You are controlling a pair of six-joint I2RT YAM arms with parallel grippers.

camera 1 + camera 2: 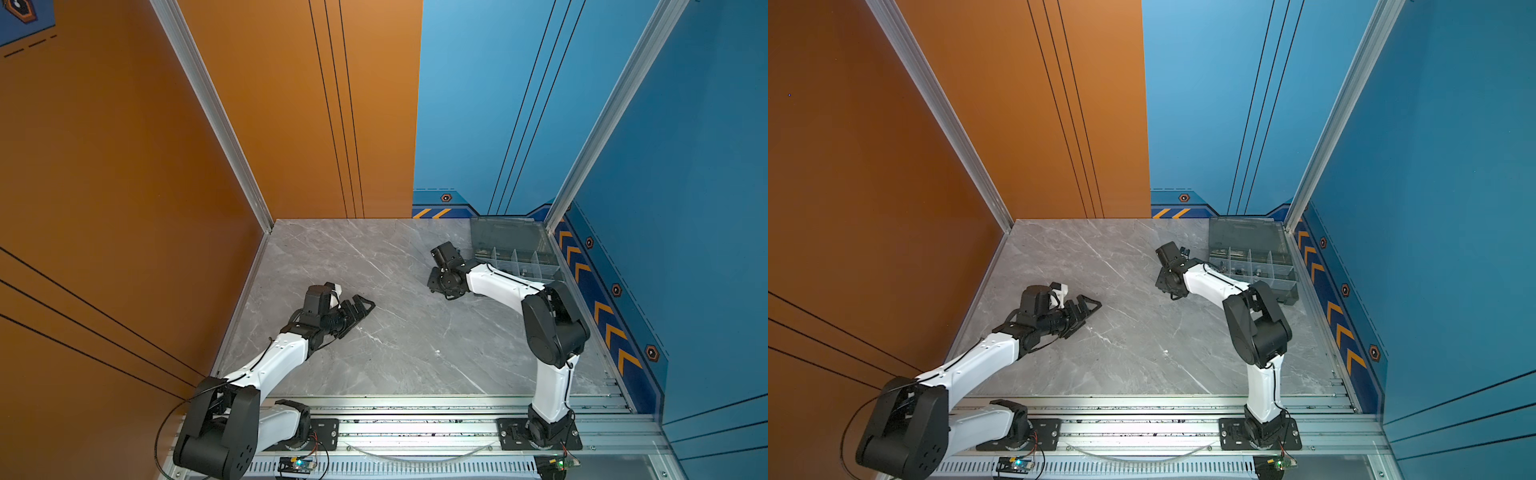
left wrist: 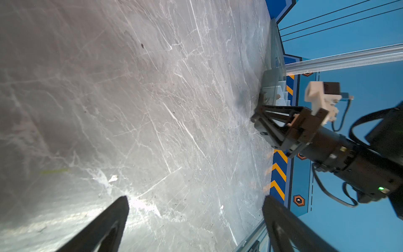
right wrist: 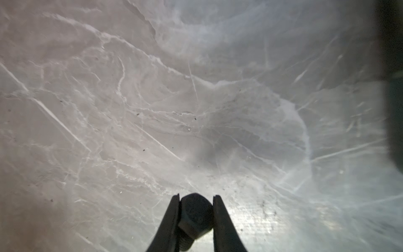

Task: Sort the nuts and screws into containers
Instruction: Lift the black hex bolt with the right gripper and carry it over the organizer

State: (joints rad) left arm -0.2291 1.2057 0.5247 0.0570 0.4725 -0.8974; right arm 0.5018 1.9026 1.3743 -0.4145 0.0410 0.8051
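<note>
1. The right gripper (image 3: pixel 196 199) pinches 1 dark matte hex-head screw (image 3: pixel 195 215) by its head, close over the grey marble table (image 3: pixel 130 109).
2. The left gripper (image 2: pixel 196 197) is spread wide.
3. The smoky-grey container sits in the table's far right corner, lid raised.

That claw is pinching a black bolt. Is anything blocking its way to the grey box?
Nothing visible. The right gripper holds the black bolt near the organiser box, whose lid stands open; only bare table lies between.
</note>
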